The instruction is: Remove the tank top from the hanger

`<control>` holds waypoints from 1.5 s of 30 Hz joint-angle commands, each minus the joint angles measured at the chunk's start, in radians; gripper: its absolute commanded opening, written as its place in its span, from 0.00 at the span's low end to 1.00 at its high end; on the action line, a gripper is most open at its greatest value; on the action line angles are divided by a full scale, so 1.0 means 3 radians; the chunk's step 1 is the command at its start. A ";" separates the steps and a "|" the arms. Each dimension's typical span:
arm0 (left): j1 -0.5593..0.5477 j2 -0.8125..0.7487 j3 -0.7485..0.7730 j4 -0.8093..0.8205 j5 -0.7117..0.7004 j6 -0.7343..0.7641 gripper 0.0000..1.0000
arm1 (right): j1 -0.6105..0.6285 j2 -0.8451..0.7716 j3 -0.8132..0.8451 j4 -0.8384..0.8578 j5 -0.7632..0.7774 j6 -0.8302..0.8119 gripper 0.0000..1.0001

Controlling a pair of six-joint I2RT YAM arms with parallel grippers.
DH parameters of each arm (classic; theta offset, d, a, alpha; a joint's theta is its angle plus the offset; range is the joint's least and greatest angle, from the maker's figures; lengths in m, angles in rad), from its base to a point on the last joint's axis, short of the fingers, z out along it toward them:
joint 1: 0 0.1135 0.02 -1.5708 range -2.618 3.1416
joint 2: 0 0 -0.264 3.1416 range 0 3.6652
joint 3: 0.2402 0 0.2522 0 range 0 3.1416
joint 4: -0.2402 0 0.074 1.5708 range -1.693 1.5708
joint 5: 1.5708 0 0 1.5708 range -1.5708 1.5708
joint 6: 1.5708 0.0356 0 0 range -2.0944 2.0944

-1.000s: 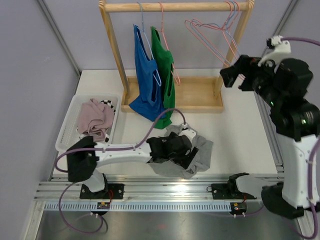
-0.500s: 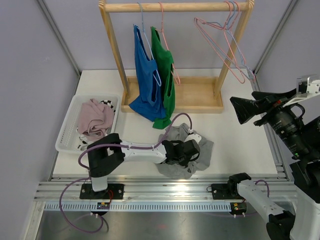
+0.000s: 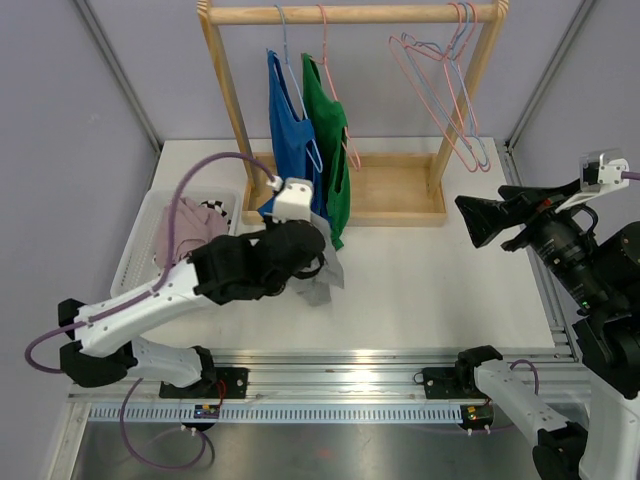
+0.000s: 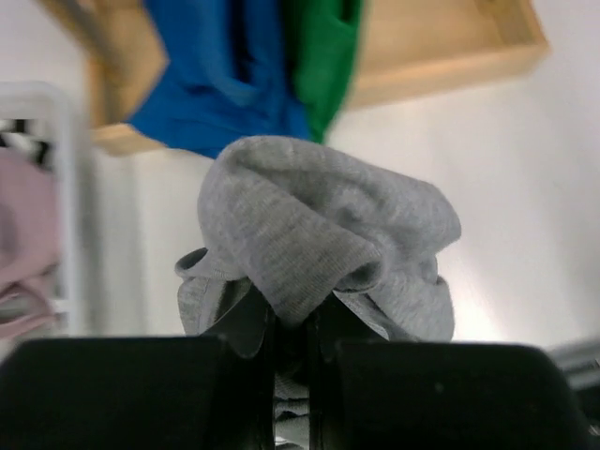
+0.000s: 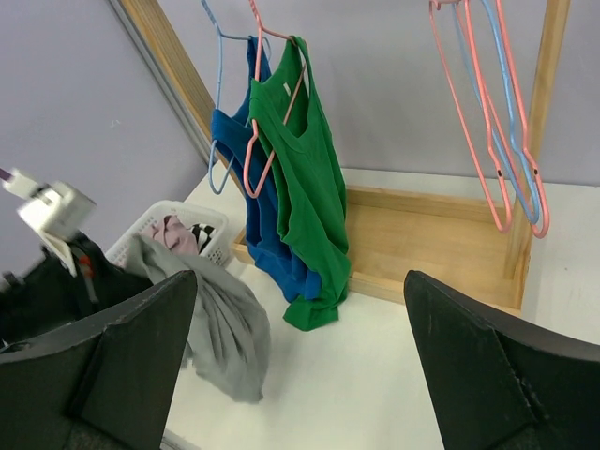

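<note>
At the far left of the tabletop (image 3: 450, 290) stands the basket (image 3: 128, 258), with a pink garment (image 3: 178, 235) in it. Just to its right the left arm (image 3: 170, 295) reaches across. Its jaws are pinched almost shut on a fold of the grey top (image 4: 328, 234), which hangs bunched from them clear of the tabletop (the wrist view shows the cloth squeezed into the thin slit between the two fingers).

The grey top is on no hanger, so for this garment the removal looks done. The step in hand reads as carrying it off, most likely to the basket. That calls for a swing left, with the drooping hem kept above the basket's rim, and then for the jaws to part over the pink garment.

Behind the grey top is the rack (image 3: 350, 14), where the blue top (image 3: 290, 150) and the green top (image 3: 328, 140) each hang on a hanger, side by side and touching. Further right on the same bar hang the empty hangers (image 3: 445, 90).

At the right edge the right arm (image 3: 570, 250) hovers above the tabletop. Its jaws are spread wide, holding and touching nothing, and point toward the rack (probably waiting for the green top, the nearer of the two).
</note>
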 commanded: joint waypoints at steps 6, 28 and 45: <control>0.1263 -0.0461 0.0506 -0.0887 -0.0509 0.0392 0.00 | -0.0012 0.0294 0.0186 0.0182 0.0127 -0.0037 1.00; 0.4859 0.0218 -0.0726 0.0315 0.2043 0.0869 0.00 | -0.0012 0.1317 0.0431 0.1300 -0.1114 0.0693 0.99; 0.4936 -0.0009 -0.0543 0.0116 0.2381 0.0843 0.99 | 0.0975 0.3167 0.2378 -0.0119 0.0632 -0.0139 0.80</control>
